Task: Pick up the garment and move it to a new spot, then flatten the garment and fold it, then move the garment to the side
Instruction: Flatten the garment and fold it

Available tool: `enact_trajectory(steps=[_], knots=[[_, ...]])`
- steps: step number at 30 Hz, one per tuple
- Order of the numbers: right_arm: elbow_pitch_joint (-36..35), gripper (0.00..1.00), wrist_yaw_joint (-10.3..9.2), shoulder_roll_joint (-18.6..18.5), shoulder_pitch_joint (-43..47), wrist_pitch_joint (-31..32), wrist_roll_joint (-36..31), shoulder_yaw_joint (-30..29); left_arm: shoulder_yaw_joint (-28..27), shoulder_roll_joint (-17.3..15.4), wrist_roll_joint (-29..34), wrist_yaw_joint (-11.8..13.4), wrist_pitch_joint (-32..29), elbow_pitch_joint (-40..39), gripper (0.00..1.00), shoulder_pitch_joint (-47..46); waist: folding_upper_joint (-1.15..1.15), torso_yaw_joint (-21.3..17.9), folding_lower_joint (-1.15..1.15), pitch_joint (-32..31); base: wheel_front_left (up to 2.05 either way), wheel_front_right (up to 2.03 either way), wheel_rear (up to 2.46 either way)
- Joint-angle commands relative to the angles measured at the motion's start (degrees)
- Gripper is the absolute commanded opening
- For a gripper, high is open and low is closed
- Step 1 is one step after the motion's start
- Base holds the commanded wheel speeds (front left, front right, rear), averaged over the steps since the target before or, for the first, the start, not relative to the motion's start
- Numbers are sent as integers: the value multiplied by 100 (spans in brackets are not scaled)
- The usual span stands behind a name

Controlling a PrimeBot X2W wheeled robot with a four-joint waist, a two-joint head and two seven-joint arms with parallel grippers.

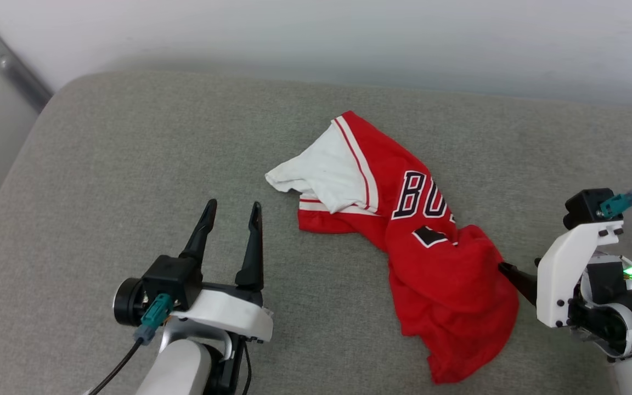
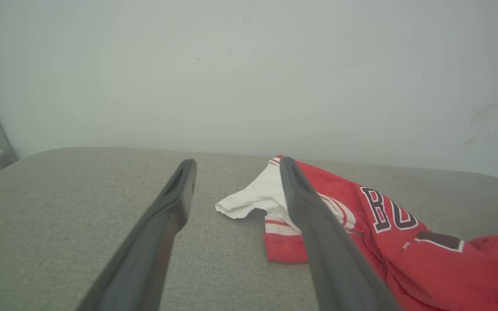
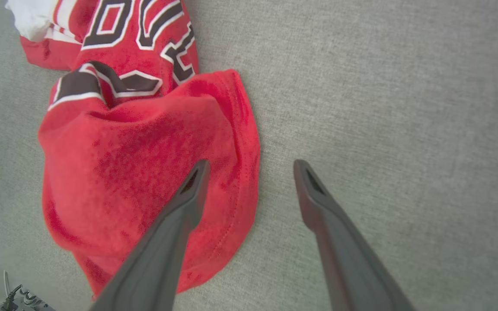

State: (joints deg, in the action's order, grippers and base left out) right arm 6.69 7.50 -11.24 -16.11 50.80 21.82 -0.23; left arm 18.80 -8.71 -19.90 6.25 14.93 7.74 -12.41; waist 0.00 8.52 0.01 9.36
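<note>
Garment (image 1: 447, 274): one; left claw (image 1: 233, 206), right claw (image 3: 251, 166): two.

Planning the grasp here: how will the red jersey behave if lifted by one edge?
Probably floppy: the garment lies crumpled in soft folds, so it should drape. Likely light, being thin cloth. A push would probably bunch it on the textured cushion rather than slide.

left gripper (image 1: 233, 208) at lower left, its two long dark fingers spread apart and pointing forward, pale forearm (image 1: 176, 368) below it, right gripper (image 3: 251, 166) likewise spread, pointing leftward
</note>
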Motion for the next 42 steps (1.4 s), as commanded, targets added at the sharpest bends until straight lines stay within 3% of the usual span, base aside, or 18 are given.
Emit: enact_trajectory(steps=[1,10,11,12,13,14,22,28,34,37,42], knots=[[60,100,-2,-90,-166,155,31,66,44,60,58,-52,37,17,100,-166,0,274,-1,253,0,0,0],[1165,100,-3,-88,-271,534,183,259,21,315,223,-192,28,37,100,-339,0,553,-1,502,0,0,0],[1291,84,-3,-77,-216,587,197,302,0,323,245,-212,28,43,100,-332,0,558,-1,500,0,0,0],[1396,40,-3,-29,-173,641,270,334,-21,331,262,-212,28,52,100,-318,0,559,-1,491,0,0,0],[1443,9,-2,12,-150,647,324,373,-51,340,264,-222,28,60,100,-297,0,553,-1,480,0,0,0],[1451,0,-2,-11,-149,610,317,434,-83,343,275,-226,28,67,100,-270,0,537,-1,456,0,0,0],[836,0,-2,-272,-438,-148,313,585,-282,284,363,-251,28,173,100,-23,0,226,-1,73,0,0,0],[38,0,-2,-344,57,-585,163,486,-335,186,333,-268,21,319,100,263,0,-121,-1,-467,0,0,0],[-1075,0,-2,-60,1530,-437,-74,153,-373,42,211,-257,-144,388,100,605,0,-441,-1,-963,0,0,0],[-1559,0,-2,252,2511,-195,-157,39,-396,-17,168,-221,-237,331,100,740,0,-523,-1,-1074,0,0,0],[-1767,0,-2,686,3793,34,-106,-138,-438,-110,126,-171,-348,247,100,896,0,-568,-1,-1132,0,0,0]])
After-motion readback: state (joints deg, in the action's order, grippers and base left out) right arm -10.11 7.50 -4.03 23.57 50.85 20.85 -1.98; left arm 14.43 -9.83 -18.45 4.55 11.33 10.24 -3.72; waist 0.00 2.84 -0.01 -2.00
